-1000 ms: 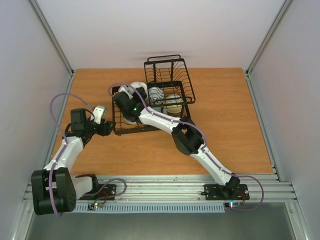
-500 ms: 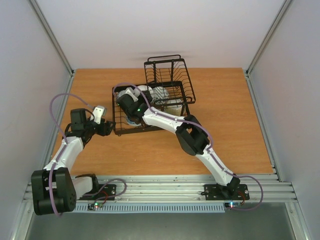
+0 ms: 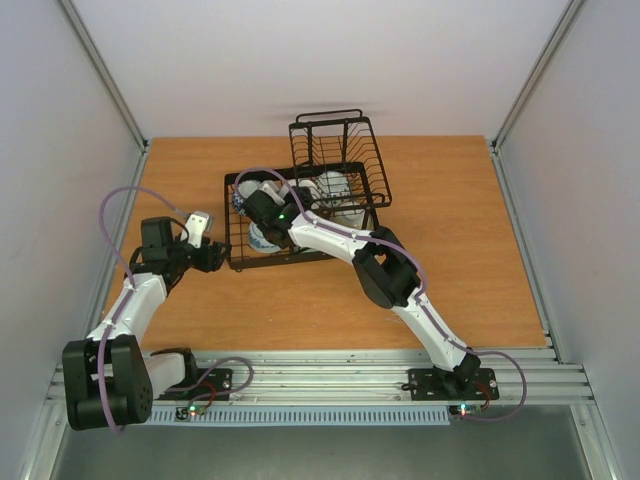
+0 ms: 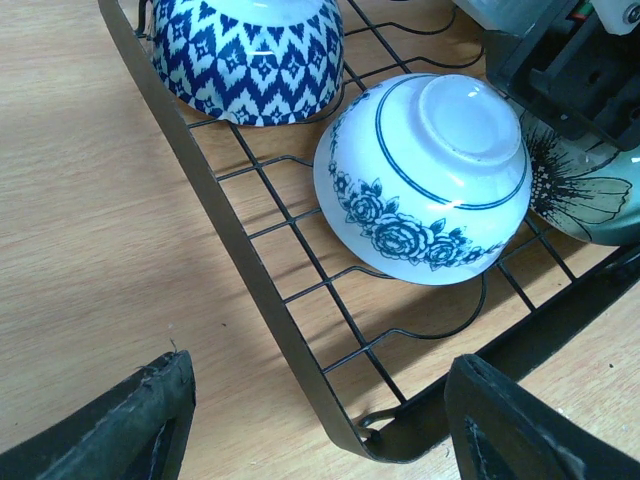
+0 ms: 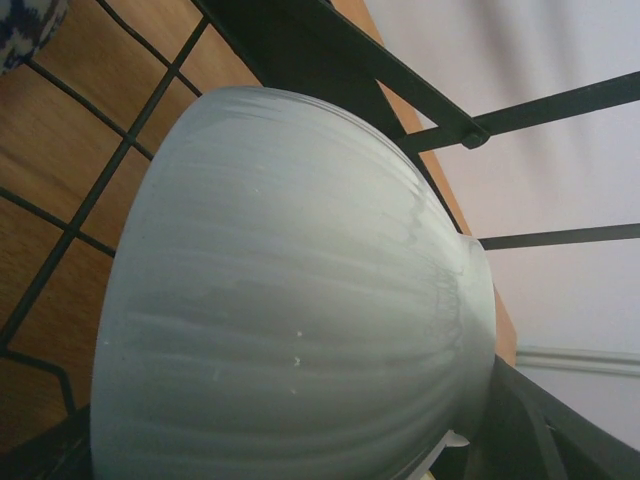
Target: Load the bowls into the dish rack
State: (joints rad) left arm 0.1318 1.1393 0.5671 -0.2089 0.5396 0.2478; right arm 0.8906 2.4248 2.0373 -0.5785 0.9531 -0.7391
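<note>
**Wooden Table Enclosed by Pale Panels**

An orange-brown wooden tabletop point(image 3: 470, 230) with a fine straight grain is seen across the middle of the overhead view. It is enclosed on three sides. A plain white back panel point(image 3: 330, 60) is set behind it, and a pale grey left side panel point(image 3: 45, 200) and a matching right side panel point(image 3: 600, 200) are set at its flanks. The rear corners are framed by slanting aluminium struts point(image 3: 105, 80). The near edge is bordered by a ribbed aluminium rail bed point(image 3: 330, 375), below which a dull grey metal surface point(image 3: 320, 455) is seen. The whole is lit softly and evenly.
</note>
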